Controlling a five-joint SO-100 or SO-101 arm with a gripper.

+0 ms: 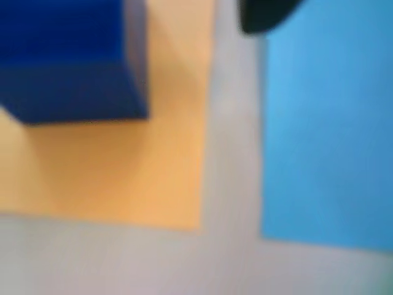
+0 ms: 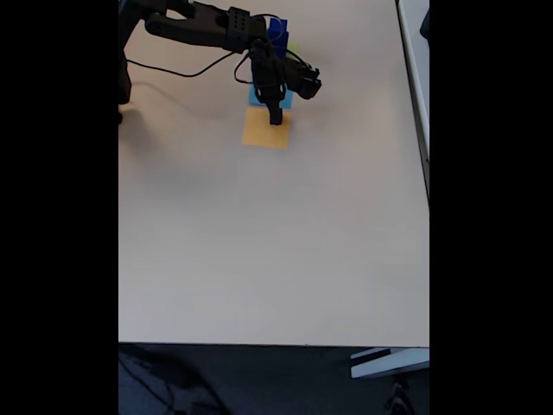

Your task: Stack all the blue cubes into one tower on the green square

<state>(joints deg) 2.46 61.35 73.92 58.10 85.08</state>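
The wrist view is blurred. A dark blue cube (image 1: pixel 70 61) stands on the flat orange square (image 1: pixel 129 178) at the upper left. One black fingertip of my gripper (image 1: pixel 267 17) juts in at the top edge, right of the cube with bare paper between them. In the fixed view my gripper (image 2: pixel 276 118) points down onto the orange square (image 2: pixel 262 134), hiding the cube there. Behind the arm more blue cubes (image 2: pixel 277 31) stand stacked, with a sliver of the green square (image 2: pixel 294 49) beside them. How far the jaws are parted does not show.
A flat light-blue square (image 1: pixel 328 123) lies right of the orange one across a grey strip of table (image 1: pixel 233 153); in the fixed view the light-blue square (image 2: pixel 256 97) sits partly behind the arm. The beige table (image 2: pixel 276 242) stretches toward its front edge. A black cable (image 2: pixel 177 71) trails at the back left.
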